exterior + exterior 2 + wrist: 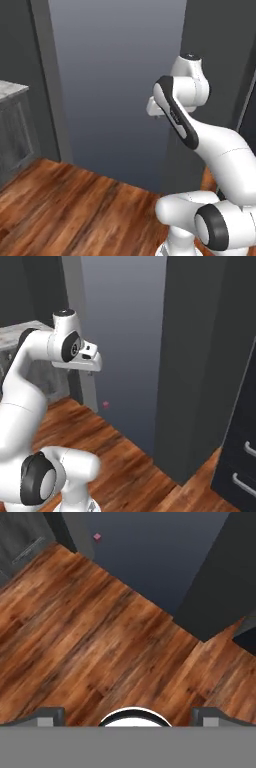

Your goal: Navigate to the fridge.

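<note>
Fridge front, tall and dark navy with horizontal grey drawer handles (242, 456), stands at the far right edge of the right base view, just beyond a plain dark grey wall panel (200, 356). Reddish-brown wooden plank floor (100, 642) lies below the gripper (130, 714), whose jaws stand wide, holding nothing.

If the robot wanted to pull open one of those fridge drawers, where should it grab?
Probably the grey bar handle across the front of the fridge, at the right edge of the right base view. The bar runs sideways and stands off the dark front, so the pincer should come straight at the front with one finger above and one below. Only the handle's end shows.
</note>
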Available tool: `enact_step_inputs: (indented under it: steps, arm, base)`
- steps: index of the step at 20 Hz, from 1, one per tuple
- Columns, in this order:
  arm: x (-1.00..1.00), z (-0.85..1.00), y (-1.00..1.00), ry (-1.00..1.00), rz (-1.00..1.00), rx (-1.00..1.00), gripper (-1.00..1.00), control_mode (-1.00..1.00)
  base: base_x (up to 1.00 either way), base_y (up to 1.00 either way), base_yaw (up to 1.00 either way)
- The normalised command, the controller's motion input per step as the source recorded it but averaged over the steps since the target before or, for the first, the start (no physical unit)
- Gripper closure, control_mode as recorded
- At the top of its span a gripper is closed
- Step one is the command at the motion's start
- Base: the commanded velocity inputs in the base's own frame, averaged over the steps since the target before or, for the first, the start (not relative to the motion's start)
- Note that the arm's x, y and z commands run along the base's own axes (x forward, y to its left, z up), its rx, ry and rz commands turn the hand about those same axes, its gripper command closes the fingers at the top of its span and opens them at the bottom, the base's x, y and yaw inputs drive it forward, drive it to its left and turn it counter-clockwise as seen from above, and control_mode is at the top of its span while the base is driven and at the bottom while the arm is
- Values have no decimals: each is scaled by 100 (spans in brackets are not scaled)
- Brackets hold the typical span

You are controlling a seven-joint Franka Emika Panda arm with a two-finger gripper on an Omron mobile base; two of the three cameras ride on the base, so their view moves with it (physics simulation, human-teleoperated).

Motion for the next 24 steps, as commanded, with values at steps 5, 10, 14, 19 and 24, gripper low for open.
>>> enact_step_inputs:
  steps: [5, 10, 14, 19, 24]
  arm:
    - [0, 0, 0, 0, 0, 0, -100, 100]
    - [0, 0, 0, 0, 0, 0, -100, 100]
    - [0, 0, 0, 0, 0, 0, -100, 100]
    - [0, 0, 0, 0, 0, 0, -100, 100]
    - [0, 0, 0, 0, 0, 0, -100, 100]
  base:
    - [5, -76, -47]
    - [0, -100, -50]
    - [0, -86, -57]
    - [21, -27, -61]
    - [86, 17, -31]
